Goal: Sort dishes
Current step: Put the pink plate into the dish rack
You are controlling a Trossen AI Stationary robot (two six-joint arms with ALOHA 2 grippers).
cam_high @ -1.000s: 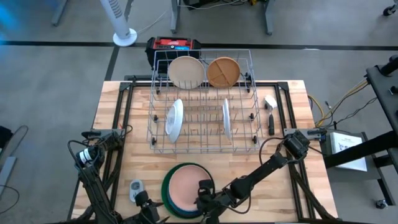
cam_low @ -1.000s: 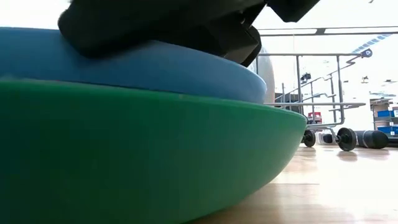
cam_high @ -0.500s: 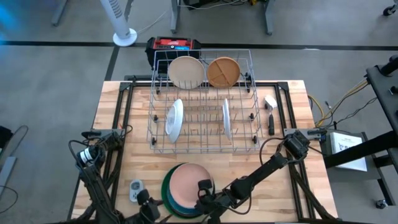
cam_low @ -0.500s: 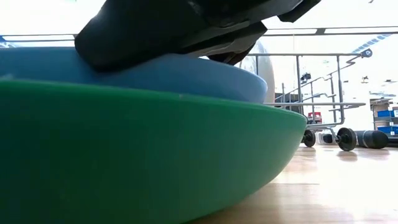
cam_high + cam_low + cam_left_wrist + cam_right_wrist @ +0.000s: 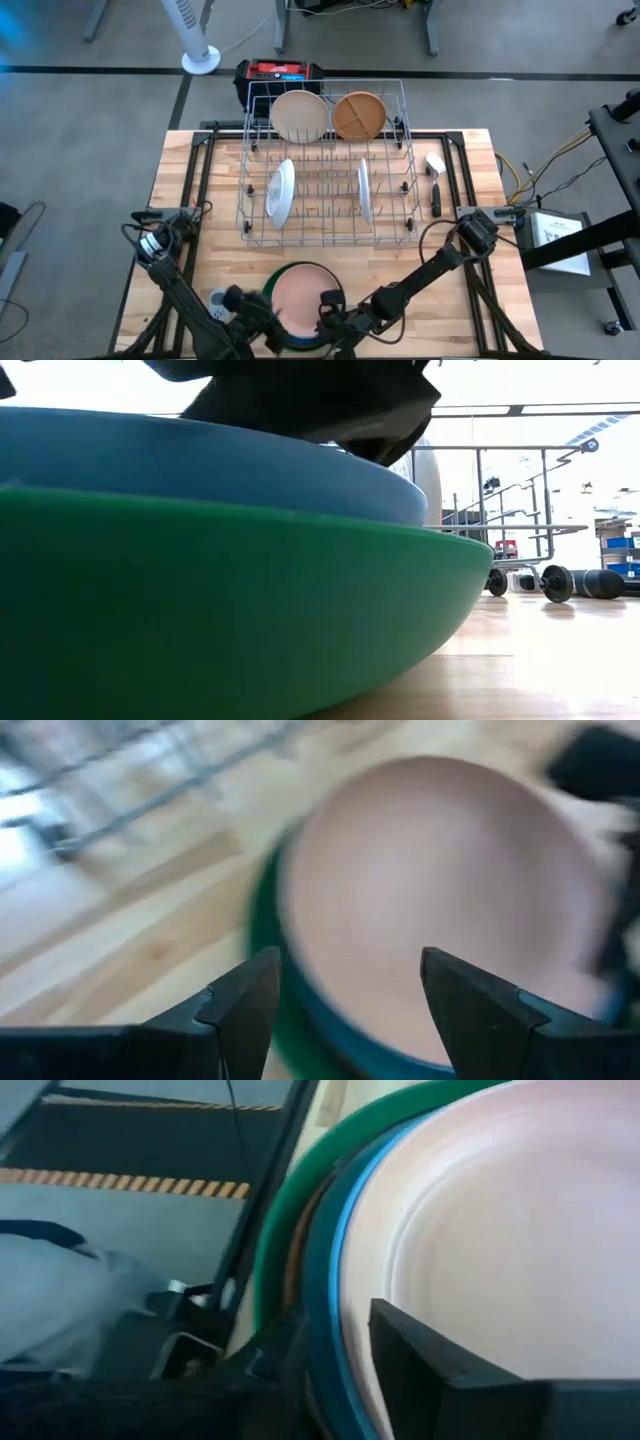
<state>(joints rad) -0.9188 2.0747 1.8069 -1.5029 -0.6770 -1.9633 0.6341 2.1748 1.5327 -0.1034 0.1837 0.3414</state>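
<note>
Table (image 5: 190, 200): left gripper (image 5: 345, 1010) open beside stacked dishes (image 5: 298, 300); right gripper (image 5: 328, 318) over rim, grip unclear.

Wire rack (image 5: 326, 205), small gadget (image 5: 217, 300) on table (image 5: 470, 180)

stacked plates (image 5: 300, 300) front of rack (image 5: 325, 165) | gadget (image 5: 217, 300) seemingly left
</note>
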